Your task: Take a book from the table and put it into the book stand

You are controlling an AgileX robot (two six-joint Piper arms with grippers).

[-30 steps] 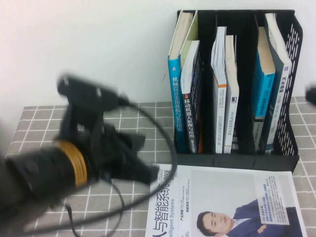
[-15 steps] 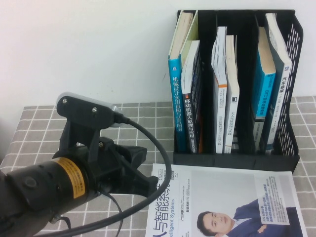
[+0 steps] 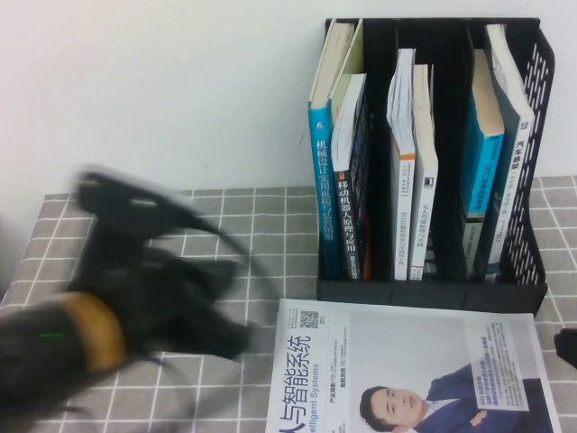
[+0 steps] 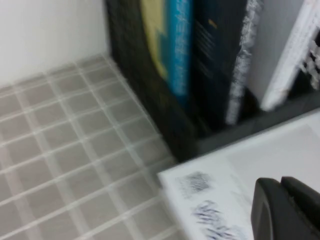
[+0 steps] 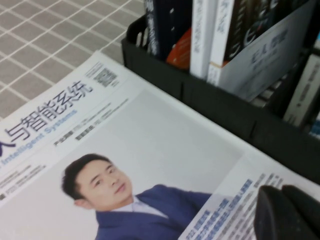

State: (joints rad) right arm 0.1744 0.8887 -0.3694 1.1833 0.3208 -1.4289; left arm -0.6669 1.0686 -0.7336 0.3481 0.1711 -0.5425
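Observation:
The black book stand (image 3: 433, 294) stands at the back right of the grid-cloth table (image 3: 252, 225), with books in all three compartments. A thin book with a bluish-grey spine and white cover (image 3: 520, 167) leans upright in its right compartment. The white book showing a suited man (image 3: 406, 370) lies flat in front of the stand. My left gripper (image 3: 233, 336) is blurred, left of that flat book, and is shut and empty in the left wrist view (image 4: 280, 184). My right gripper (image 3: 568, 347) shows at the right edge, shut and empty over the flat book's corner (image 5: 281, 191).
The stand's front wall (image 5: 220, 107) rises just behind the flat book (image 5: 150, 150). Its left side (image 4: 145, 100) borders open grid cloth (image 4: 65, 150). A white wall is behind the table.
My left arm has swung back and to the left, away from the flat book. My right gripper has dropped from beside the stand's upper right to the lower right edge.

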